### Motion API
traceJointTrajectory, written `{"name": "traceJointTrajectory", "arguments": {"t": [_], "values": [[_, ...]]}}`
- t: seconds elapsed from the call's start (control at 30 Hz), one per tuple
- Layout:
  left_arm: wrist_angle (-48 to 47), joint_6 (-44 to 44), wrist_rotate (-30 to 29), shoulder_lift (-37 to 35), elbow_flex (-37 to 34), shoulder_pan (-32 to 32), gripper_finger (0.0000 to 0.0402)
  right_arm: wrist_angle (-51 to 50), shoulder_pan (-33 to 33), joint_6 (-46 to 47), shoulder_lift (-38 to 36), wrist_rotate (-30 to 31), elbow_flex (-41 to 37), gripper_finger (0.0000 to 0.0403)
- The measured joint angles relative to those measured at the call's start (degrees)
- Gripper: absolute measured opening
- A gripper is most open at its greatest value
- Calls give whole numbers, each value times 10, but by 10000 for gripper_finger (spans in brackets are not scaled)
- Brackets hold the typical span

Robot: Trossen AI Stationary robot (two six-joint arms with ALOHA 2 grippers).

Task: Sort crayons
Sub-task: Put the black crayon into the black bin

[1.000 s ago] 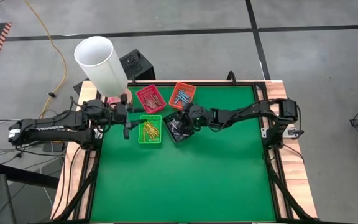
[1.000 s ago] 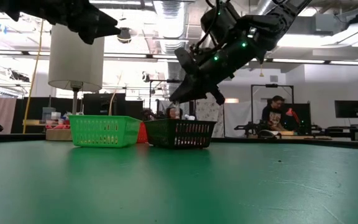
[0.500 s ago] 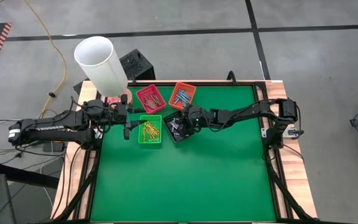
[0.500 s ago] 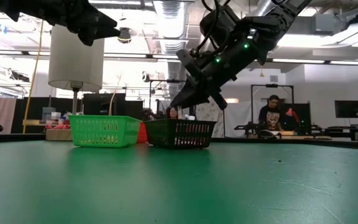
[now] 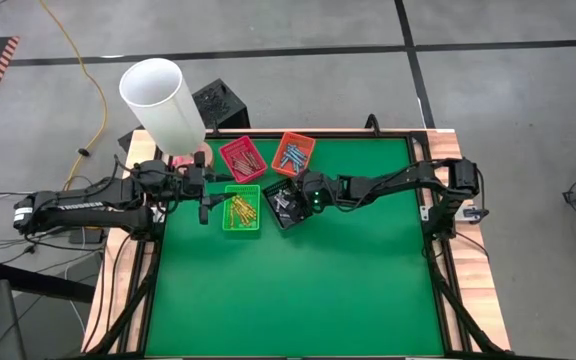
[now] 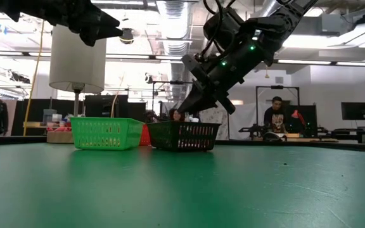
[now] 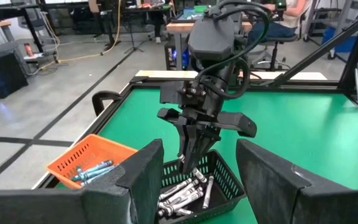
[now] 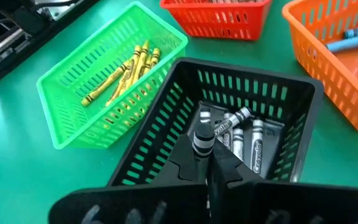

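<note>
crayon pinched in right gripper, above black tray.

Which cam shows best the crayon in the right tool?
Right wrist view: the grey-white crayon stands pinched in the right tool over the black tray. Left wrist view shows only a bit of the crayon at the closed fingers above that tray; high and low views show no crayon.
</note>
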Motion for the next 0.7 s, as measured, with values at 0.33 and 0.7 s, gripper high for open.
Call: {"name": "traceJointTrajectory", "arguments": {"t": [0.33, 0.7], "values": [[9, 1, 5, 0, 0, 0, 192, -4, 0, 1, 0, 0, 0, 11], [12, 1, 23, 0, 0, 0, 192, -4, 0, 0, 0, 1, 0, 20]]}}
